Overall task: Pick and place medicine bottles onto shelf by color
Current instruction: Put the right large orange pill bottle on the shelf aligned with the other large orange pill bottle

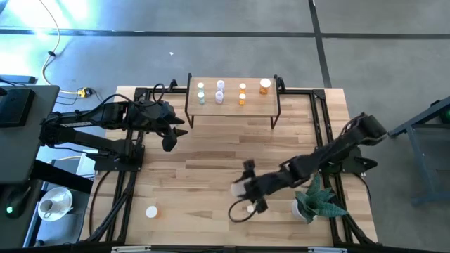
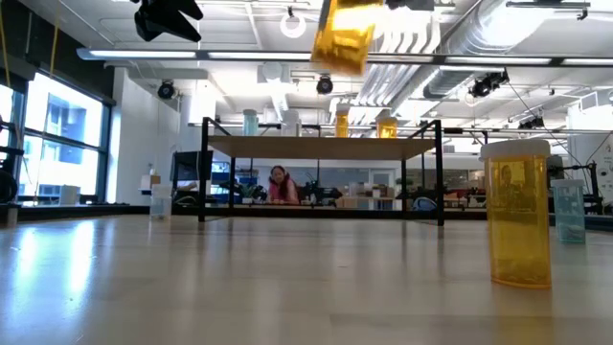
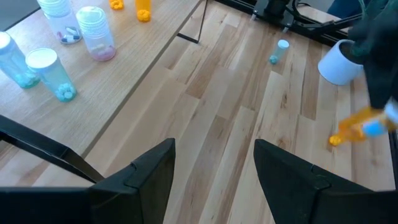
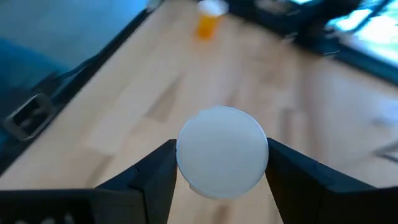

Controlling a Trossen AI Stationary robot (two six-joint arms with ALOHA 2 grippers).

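**Right gripper clamped on an orange bottle above the table's near half**

The right wrist view shows the right gripper point(image 4: 221, 163) with a finger pressed to each side of a round white cap point(image 4: 222, 160), which hides the body beneath it. The low view supplies that missing colour: the held bottle point(image 2: 344, 36) is orange, tilted, hanging high in the air and cut off by the upper edge. From above, only its white cap end shows at the gripper's tip, over the table point(image 1: 211, 161), near and right of centre.

The left gripper point(image 1: 169, 138) hovers just left of the shelf point(image 1: 232, 105), its fingers apart with nothing between them, as its own wrist view makes plain.

On the shelf stand seven bottles: pale greenish and whitish ones to the left, orange ones to the right. The left wrist view shows pills inside the pale ones point(image 3: 53, 74), which the overhead view cannot resolve.

Another orange bottle point(image 1: 151, 211) stands on the table at the near left; the low view shows a different one, under the right arm, large and upright. A small bottle under the right arm is pale blue with a white cap. A potted plant point(image 1: 314, 200) stands at the near right.
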